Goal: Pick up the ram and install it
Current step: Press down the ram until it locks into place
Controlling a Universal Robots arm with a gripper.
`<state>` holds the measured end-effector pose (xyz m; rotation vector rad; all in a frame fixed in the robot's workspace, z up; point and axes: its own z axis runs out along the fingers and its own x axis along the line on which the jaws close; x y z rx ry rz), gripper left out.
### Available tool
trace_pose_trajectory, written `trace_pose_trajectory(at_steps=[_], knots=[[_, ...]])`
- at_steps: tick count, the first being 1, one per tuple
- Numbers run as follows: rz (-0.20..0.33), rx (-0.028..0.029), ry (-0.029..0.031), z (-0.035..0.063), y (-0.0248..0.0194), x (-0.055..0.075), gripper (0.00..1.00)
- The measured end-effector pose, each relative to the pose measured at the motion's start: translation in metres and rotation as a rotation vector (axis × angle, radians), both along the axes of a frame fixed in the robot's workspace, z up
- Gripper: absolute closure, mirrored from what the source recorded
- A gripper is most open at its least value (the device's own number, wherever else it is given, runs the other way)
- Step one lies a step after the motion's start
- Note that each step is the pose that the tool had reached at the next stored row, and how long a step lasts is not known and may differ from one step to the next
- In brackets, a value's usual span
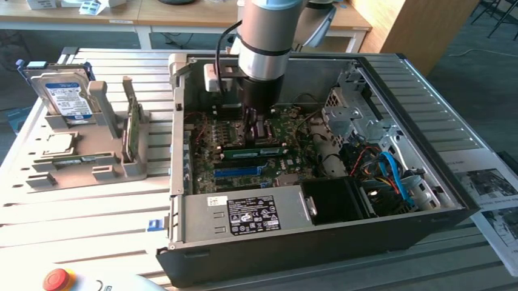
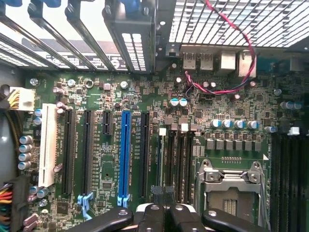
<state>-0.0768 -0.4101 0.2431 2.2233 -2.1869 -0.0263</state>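
Green ram (image 1: 254, 150) sits in its slot on the motherboard (image 1: 242, 167), apparently installed; gripper (image 1: 257, 123) clenched, holding nothing visible, just above it inside the case (image 1: 324, 242). A spare stick (image 1: 130, 136) is on the rack outside the case.

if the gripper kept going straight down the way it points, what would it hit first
Most likely the motherboard inside the open computer case. The gripper, jaws shut, points straight down at it, and in the wrist view its tips sit over the black slots beside the empty processor socket. How far above is unclear.
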Motion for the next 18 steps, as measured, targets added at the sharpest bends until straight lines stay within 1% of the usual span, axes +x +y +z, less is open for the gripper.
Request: trace_pose_trajectory(at_steps=[4, 12, 18], knots=[[0.0, -0.0001, 0.0028, 0.008, 0.0, 0.0, 0.9], [0.0, -0.0001, 0.0176, 0.0213, 0.0, 0.003, 0.9], [0.0, -0.0001, 0.0286, 0.0341, 0.0, 0.004, 0.9]])
